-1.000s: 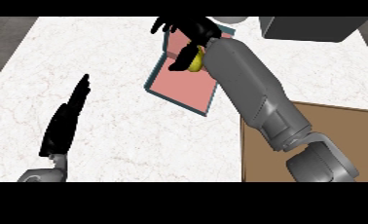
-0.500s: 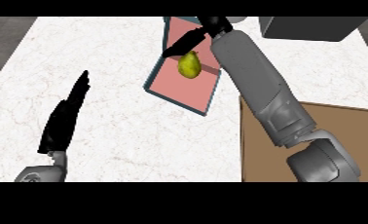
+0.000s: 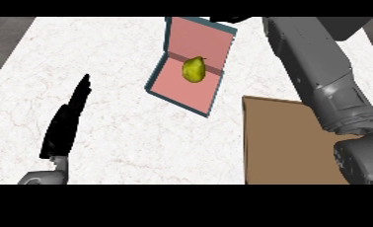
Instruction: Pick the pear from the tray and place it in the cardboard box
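- Right hand (image 3: 227,19): only a dark sliver shows at the view's top edge, just past the tray's far corner. The rest is cut off, so open or closed cannot be told.
- Right forearm (image 3: 313,68): grey and bulky, running from top right down to the lower right edge. It hides part of the box's far edge and a strip of bench behind it.
- Grey block (image 3: 358,23) at the top right corner: mostly hidden by the forearm and cut by the edge, so what it is cannot be made out.
- Cardboard box (image 3: 284,142): lower right, cut off by the bottom edge and partly covered by the forearm. The part in view is flat brown, and its walls are hard to make out from this steep angle.
- Tray (image 3: 162,75): teal rim and pink floor, lying slantwise on the bench at upper centre, with its near corner just beside the box's left edge. A darker band crosses the floor near the middle; fold or shadow, cannot tell.
- Pear (image 3: 193,69): yellow-green, on the tray floor about mid-tray, on that darker band, with no hand touching it.
- Left hand (image 3: 69,117): black, fingers straight and together, open and holding nothing. It rests at lower left over the bench, well apart from the tray; its grey wrist is cut by the bottom edge.
- Bench (image 3: 109,48): white marbled top under everything.
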Tool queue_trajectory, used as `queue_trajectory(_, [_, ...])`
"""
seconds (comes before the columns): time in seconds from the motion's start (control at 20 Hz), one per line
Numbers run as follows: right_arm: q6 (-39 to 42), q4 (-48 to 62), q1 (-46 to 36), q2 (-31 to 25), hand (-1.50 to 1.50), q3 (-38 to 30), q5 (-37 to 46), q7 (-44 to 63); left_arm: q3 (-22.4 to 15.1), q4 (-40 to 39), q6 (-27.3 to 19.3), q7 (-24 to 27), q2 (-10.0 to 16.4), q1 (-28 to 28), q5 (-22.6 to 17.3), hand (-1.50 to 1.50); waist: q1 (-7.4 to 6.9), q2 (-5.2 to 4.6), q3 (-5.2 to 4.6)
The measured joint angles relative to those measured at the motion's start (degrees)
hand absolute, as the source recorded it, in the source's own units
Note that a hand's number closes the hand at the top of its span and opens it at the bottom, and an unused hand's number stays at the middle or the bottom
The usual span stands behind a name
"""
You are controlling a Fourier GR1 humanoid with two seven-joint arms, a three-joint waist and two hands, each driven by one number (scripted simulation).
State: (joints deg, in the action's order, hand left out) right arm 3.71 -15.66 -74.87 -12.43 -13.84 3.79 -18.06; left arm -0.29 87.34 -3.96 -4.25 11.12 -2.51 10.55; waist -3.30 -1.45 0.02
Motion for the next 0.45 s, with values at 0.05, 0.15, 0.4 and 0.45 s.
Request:
queue_trajectory(0.05, [0.55, 0.53, 0.37, -1.52, -1.50, -0.74, -0.46, -0.31, 0.07, 0.08, 0.07, -0.08, 0.09, -0.14, -0.01, 0.00, 0.03, -0.01, 0.01])
queue_trajectory(0.15, [2.36, 1.59, 0.77, -4.90, -1.50, -2.13, -1.35, -0.74, 0.06, 0.21, 0.16, -0.71, 0.00, -0.96, -0.08, 0.00, -0.23, -0.24, 0.04])
queue_trajectory(0.4, [8.77, 3.63, 2.43, -12.86, -1.50, -4.09, -2.41, -2.79, -0.18, 0.44, 0.27, -0.17, -0.15, -0.83, 0.09, 0.00, -1.12, -0.73, 0.09])
queue_trajectory(0.45, [9.93, 3.95, 2.72, -13.90, -1.50, -4.16, -2.36, -3.34, -0.46, 0.27, 0.12, -0.31, -0.46, -1.16, 0.30, 0.00, -1.23, -0.83, 0.11])
